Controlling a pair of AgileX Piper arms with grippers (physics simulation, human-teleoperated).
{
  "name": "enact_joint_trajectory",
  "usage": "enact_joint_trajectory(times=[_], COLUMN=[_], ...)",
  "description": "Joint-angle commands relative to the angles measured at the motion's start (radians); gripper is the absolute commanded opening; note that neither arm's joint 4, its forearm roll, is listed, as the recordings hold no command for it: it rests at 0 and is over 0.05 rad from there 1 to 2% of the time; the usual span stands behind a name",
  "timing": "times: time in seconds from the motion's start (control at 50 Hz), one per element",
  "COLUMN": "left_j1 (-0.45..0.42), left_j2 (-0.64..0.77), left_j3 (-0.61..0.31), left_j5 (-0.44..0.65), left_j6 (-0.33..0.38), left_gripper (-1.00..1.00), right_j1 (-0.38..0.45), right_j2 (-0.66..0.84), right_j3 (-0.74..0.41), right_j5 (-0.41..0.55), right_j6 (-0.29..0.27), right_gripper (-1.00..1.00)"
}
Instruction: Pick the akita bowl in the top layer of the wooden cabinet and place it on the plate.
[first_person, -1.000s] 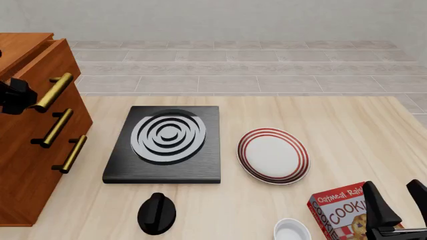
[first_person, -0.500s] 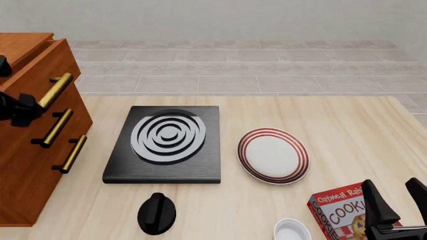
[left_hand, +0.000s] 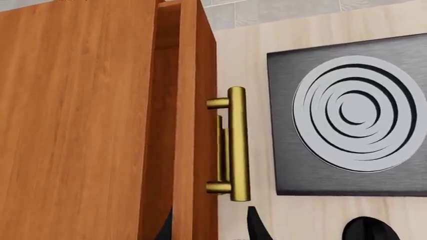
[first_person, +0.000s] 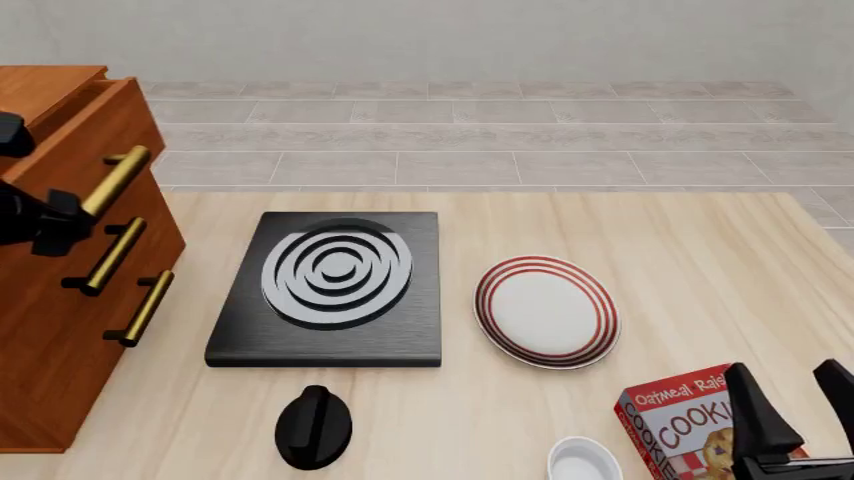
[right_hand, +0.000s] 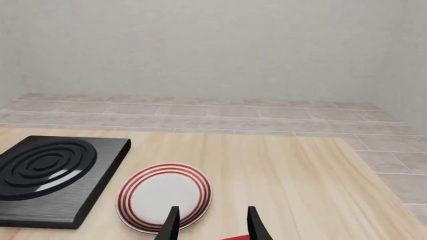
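In the front view you see one wooden cabinet (first_person: 67, 250) at 9 o'clock, with three brass bar handles, one on each drawer. The top layer (first_person: 94, 125) is pulled out a little toward the table. Your left gripper (first_person: 47, 225) is just beside the top handle (first_person: 111, 180); whether its pincer is released or clenched, this view does not show. At the centre lies one black stove (first_person: 327, 290) with white rings, and at 3 o'clock from it one plate (first_person: 546, 311) with red rings, apart from the stove. At 6 o'clock from the stove lies one black knob (first_person: 314, 427). At 5 o'clock on the table you have one small white bowl (first_person: 585, 462) and one cookie box (first_person: 687, 420) just beside it. Your right gripper (first_person: 798, 420) stands over the box with its two fingers apart, holding nothing.

In the left wrist view, the two finger tips of the left gripper (left_hand: 210, 227) stand on both sides of the top layer's front board, near the handle. They are apart; if they press the board, I cannot tell. The stove and a part of the knob are also seen.

In the right wrist view, the right gripper (right_hand: 210, 225) is released, and one plate and one stove lie ahead of it.

The akita bowl appears in no view.
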Motion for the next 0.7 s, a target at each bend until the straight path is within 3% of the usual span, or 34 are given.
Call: enact_joint_trajectory(times=[0.02,0.7], left_j1=[-0.047,-0.177], left_j2=[0.016,0.009], left_j3=[-0.003,-0.057], left_j5=[0.025,0.076], left_j6=[0.015,0.005], left_gripper=[1.0,1.0], right_j1=[-0.001,-0.001], right_j2=[-0.011,-0.01], right_j3=[0.0,-0.002], right_j5=[0.009,0.005], right_j6=[0.003,0.014], right_gripper=[1.0,1.0])
